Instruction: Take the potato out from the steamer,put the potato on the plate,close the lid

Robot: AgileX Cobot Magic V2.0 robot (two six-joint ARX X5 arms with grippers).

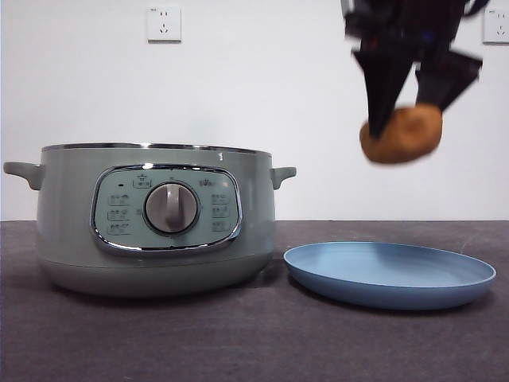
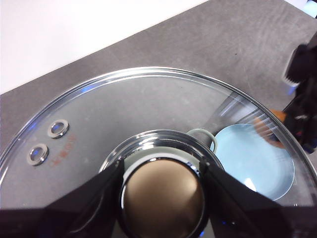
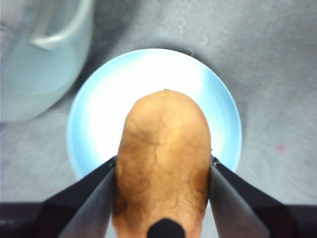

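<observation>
A plain white wall with two sockets stands behind a dark grey worktop (image 1: 159,334).

The right pincer (image 3: 162,198) is clamped on the potato (image 3: 162,163), one black jaw pressed to each flank of its orange-brown skin. In the front view that pincer (image 1: 406,119) comes down from the upper right, dark and blurred, and the potato (image 1: 402,134) hangs in the air, clear of everything below. Directly under it lies the plate (image 1: 390,274), light blue and shallow, resting flat on the worktop; from the right wrist the potato covers the middle of the plate (image 3: 89,119). Just beside the plate stands the steamer (image 1: 155,219), pale green, with its dial facing forward and its top uncovered; its side handle (image 3: 59,34) shows at the edge of the right wrist view.

The left pincer (image 2: 161,191) grips the knob (image 2: 162,198) of the lid (image 2: 99,119), a jaw on either side, holding the glass lid in the air. Through and past the glass, the plate (image 2: 247,158) and part of the other arm (image 2: 302,99) show below.
</observation>
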